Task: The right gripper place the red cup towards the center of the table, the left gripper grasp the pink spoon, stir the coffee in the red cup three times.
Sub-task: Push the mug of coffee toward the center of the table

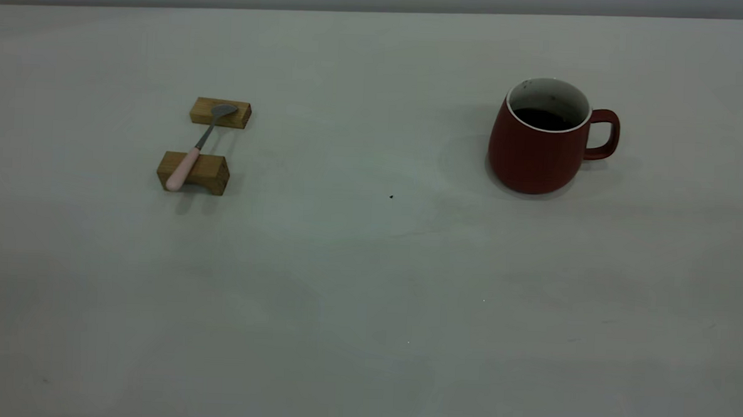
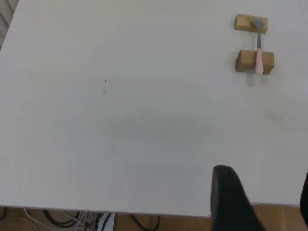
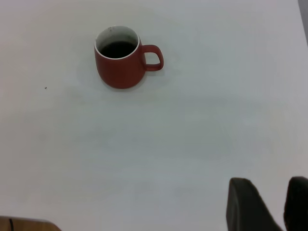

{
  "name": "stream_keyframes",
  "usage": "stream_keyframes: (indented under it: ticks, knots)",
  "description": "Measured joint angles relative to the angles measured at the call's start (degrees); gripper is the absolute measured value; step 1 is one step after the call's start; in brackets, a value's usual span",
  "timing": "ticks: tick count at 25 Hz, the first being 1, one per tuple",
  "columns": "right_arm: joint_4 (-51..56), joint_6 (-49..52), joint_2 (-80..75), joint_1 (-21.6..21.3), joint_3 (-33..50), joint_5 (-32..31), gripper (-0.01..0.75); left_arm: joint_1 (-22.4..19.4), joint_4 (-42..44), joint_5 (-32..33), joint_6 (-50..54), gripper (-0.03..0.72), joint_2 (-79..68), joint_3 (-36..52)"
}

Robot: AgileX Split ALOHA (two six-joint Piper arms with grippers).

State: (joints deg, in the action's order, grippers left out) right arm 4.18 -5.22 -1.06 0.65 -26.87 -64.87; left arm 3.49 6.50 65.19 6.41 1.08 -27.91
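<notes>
A red cup [image 1: 537, 147] and a pink spoon [image 1: 197, 146] are set well apart on a pale table [image 1: 356, 283], with both grippers held back near the table's edge.

The cup is seen upright on the right side of the table, its handle turned away from the centre, and dark coffee [image 1: 543, 119] is held inside it. The spoon is laid across two wooden blocks [image 1: 208, 145] on the left side, its bowl resting on the farther block and its pink handle on the nearer one. The left gripper [image 2: 262, 202] is shown with its fingers parted, well away from the spoon. The right gripper [image 3: 281, 204] is likewise shown parted, holding nothing, well away from the cup.
</notes>
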Motion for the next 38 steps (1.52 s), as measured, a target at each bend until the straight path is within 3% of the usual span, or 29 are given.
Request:
stream_keyframes:
  ticks: [33,35,38]
  knots:
    - [0.2,0.9,0.0,0.0,-0.1,0.1,0.243,0.0,0.0,0.0,0.0,0.432,0.0,0.0]
    - [0.2,2.3,-1.7,0.0,-1.0,-0.2,0.276,0.0,0.0,0.0,0.0,0.432,0.0,0.0]
    - [0.0,1.9,-9.5,0.0,-5.0,-0.4,0.425,0.0,0.0,0.0,0.1,0.432,0.0,0.0]
